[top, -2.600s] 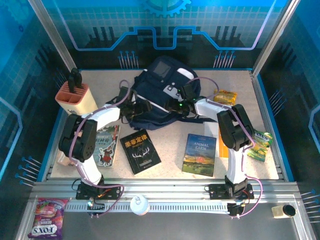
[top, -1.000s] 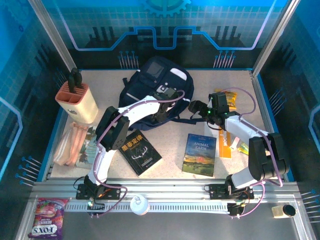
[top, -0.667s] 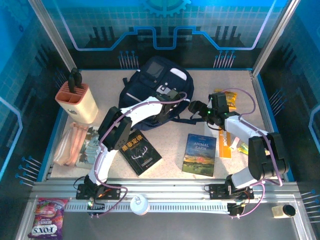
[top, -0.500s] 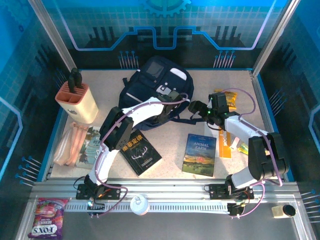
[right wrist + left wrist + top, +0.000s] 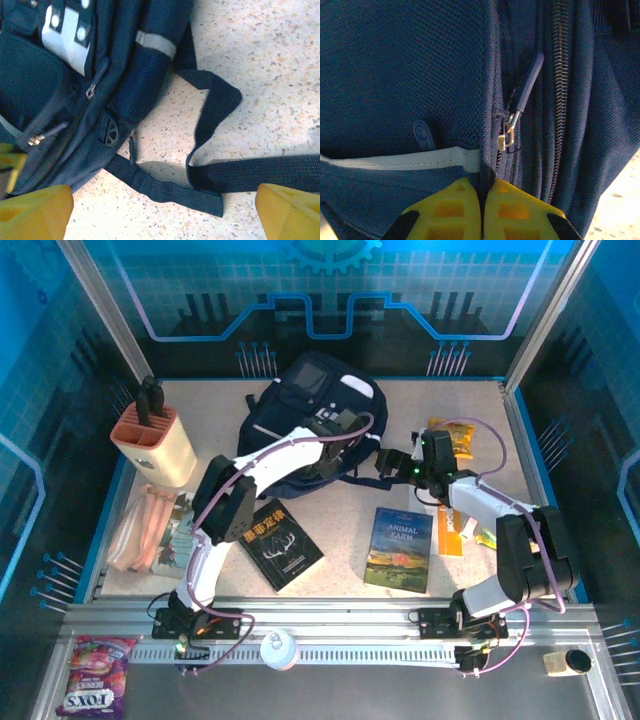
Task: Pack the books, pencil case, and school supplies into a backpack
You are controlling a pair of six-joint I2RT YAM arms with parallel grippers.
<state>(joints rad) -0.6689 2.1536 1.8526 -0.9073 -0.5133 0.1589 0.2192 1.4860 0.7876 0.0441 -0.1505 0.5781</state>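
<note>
Touching backpack (image 5: 410, 75), left pincer (image 5: 481, 187) closed

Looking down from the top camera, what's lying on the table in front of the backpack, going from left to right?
pink pencil case → black book → Animal Farm book → orange-and-white pack

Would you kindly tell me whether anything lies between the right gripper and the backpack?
Nothing foreign does. The right gripper, jaws open, hovers over the table beside the backpack. Only the backpack's own loose strap lies below the jaws.
</note>
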